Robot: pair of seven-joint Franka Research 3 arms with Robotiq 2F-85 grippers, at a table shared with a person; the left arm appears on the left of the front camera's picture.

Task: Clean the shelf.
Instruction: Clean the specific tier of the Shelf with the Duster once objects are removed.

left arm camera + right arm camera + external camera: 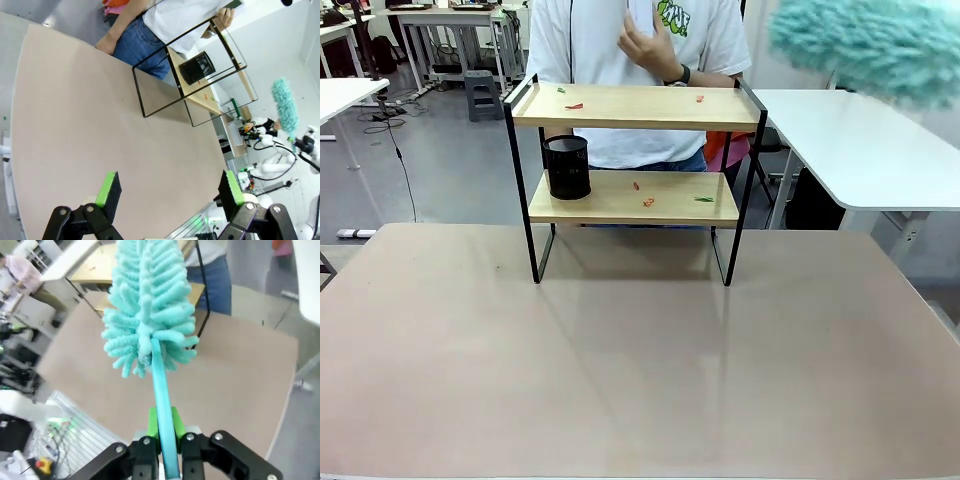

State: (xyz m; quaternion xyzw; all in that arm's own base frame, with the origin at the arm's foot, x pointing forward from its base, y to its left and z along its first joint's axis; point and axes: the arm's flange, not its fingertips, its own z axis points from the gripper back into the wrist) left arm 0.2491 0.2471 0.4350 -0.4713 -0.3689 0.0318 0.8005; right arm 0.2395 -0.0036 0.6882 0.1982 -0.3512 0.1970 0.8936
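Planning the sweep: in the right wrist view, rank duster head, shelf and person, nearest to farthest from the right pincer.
1. Duster head, directly ahead of the right pincer, which grips its handle.
2. Shelf, behind the head.
3. Person, beyond the shelf.

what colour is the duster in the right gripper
The duster is turquoise, clearest in the right wrist view.

Grey floor [460, 190], white side tables [860, 150] (one each side), desks [450, 15] farther back.
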